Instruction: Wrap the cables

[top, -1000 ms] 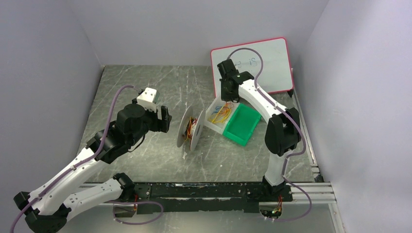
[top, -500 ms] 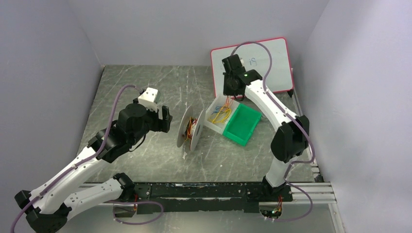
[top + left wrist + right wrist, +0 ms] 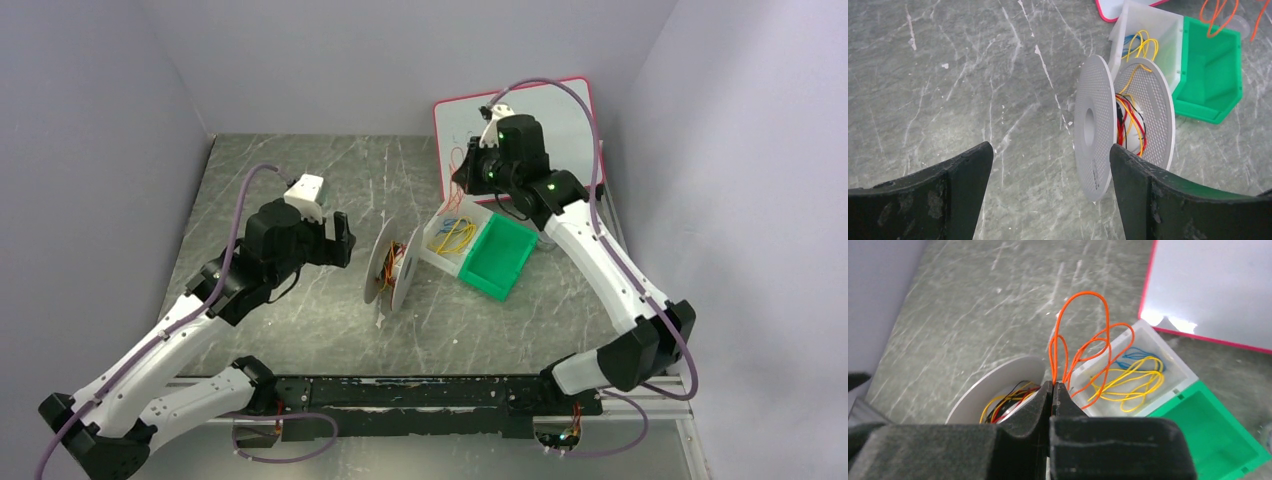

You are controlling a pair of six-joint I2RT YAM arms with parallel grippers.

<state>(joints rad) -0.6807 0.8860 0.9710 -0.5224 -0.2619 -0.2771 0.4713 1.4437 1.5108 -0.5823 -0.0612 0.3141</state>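
My right gripper (image 3: 1053, 385) is shut on the thin orange-red cable (image 3: 1083, 335), whose loops stand up from the fingertips. In the top view it (image 3: 465, 178) hangs raised above the white bin (image 3: 440, 247), with the cable (image 3: 458, 160) dangling in front of the whiteboard. The white round spool (image 3: 393, 264) stands on edge mid-table with red, yellow and black wire on its core (image 3: 1128, 122). My left gripper (image 3: 1048, 165) is open and empty, just left of the spool (image 3: 1093, 127), with its right finger near the front disc.
A white bin holding yellow and blue wire loops (image 3: 1133, 377) adjoins a green bin (image 3: 495, 255) right of the spool. A pink-framed whiteboard (image 3: 550, 125) leans at the back right. Grey walls enclose the table.
My right gripper has lifted out of the white bin, carrying the orange-red cable. The left arm has shifted slightly.
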